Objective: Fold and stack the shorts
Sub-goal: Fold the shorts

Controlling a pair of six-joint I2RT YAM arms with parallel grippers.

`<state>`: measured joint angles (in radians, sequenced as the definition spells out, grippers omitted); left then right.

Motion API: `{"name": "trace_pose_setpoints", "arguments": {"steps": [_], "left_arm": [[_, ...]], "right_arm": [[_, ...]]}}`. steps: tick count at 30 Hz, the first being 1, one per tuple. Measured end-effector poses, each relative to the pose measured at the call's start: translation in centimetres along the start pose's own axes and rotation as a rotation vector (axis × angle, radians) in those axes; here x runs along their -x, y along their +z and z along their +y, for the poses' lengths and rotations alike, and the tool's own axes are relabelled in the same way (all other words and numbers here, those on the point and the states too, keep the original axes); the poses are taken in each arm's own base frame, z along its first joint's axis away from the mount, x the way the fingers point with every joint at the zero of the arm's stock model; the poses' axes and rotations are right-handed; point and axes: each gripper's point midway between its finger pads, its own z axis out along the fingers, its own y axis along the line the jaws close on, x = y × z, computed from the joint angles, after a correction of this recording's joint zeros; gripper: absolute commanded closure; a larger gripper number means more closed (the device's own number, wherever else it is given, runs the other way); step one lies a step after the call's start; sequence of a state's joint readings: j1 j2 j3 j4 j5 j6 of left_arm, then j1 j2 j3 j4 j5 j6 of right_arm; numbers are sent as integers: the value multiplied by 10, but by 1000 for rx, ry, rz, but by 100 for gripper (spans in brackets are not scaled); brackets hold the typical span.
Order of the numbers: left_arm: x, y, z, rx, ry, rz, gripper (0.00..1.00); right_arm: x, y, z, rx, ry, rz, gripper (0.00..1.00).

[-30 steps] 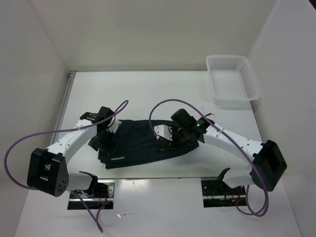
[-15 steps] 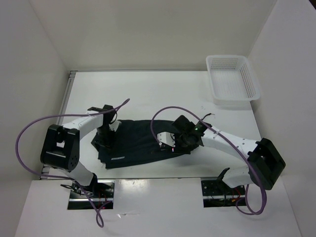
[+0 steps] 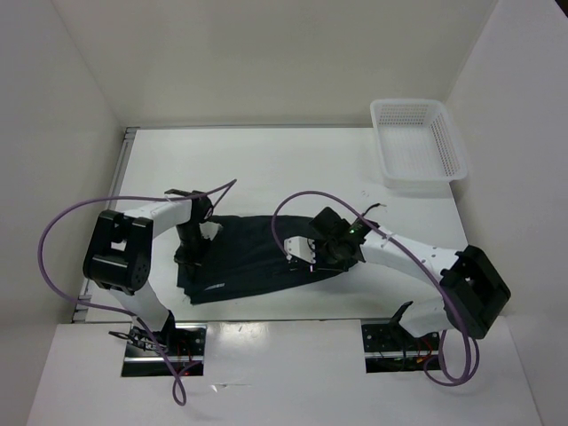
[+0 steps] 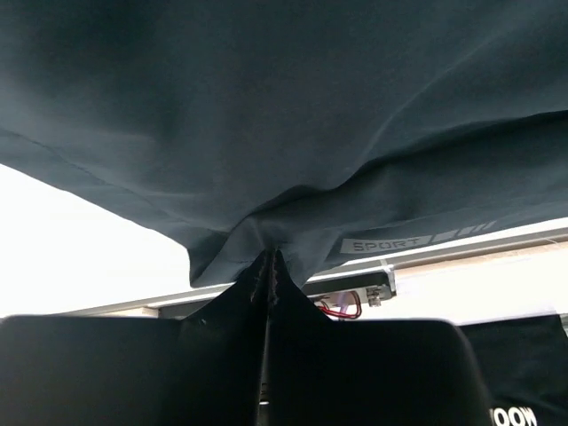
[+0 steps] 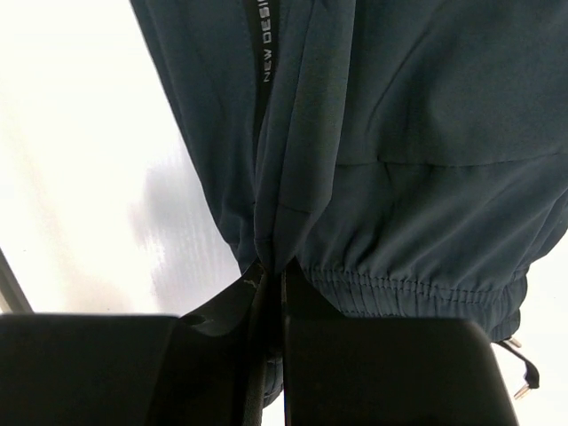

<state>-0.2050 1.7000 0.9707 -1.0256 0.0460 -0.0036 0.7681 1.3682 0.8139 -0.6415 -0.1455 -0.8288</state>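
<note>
White walls close round a white table, with a white lattice basket in its far right corner. We see the left gripper clenched on a pinch of the shorts near their left edge, and the right gripper nipping a fold by the elastic waistband. These dark shorts lie spread at the table's near middle, between the arms. A second ago both grippers stood wide over the cloth, and the left elbow has since drawn in
</note>
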Motion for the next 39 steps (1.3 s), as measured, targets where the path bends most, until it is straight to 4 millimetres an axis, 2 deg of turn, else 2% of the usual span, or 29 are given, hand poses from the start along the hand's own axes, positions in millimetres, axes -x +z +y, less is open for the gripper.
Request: {"name": "trace_pose_setpoints", "arguments": {"steps": [9,12,14,16,19,23,26,29,32,36,39], "left_arm": [[-2,-2,4,1,-21,2,100],[13,-14,12,38,-22,-71,100],[43,-34,19,77,-22,-191,100],[76,-62,26,114,-22,-325,100],[127,-112,37,183,-30,-553,100],[158,-155,56,303,-73,-753,100],[174,-188,68,374,-111,-863,100],[187,-230,73,413,-141,-981,100],[187,-261,75,439,-165,-1075,100],[171,-282,63,440,-151,-1115,100],[157,-292,47,423,-118,-1139,100]], "right_arm": [[-3,0,-7,-12,12,13,99],[-2,-1,-11,-28,15,16,99],[1,-3,-22,-56,30,11,99],[6,-9,-42,-104,71,-7,99],[16,-25,-94,-244,154,-58,99],[18,-53,-161,-484,244,-110,99],[16,-71,-194,-631,312,-129,99],[20,-85,-216,-732,352,-159,99],[20,-92,-225,-792,376,-172,99],[10,-85,-223,-821,377,-154,99],[2,-81,-220,-828,364,-124,99]]}}
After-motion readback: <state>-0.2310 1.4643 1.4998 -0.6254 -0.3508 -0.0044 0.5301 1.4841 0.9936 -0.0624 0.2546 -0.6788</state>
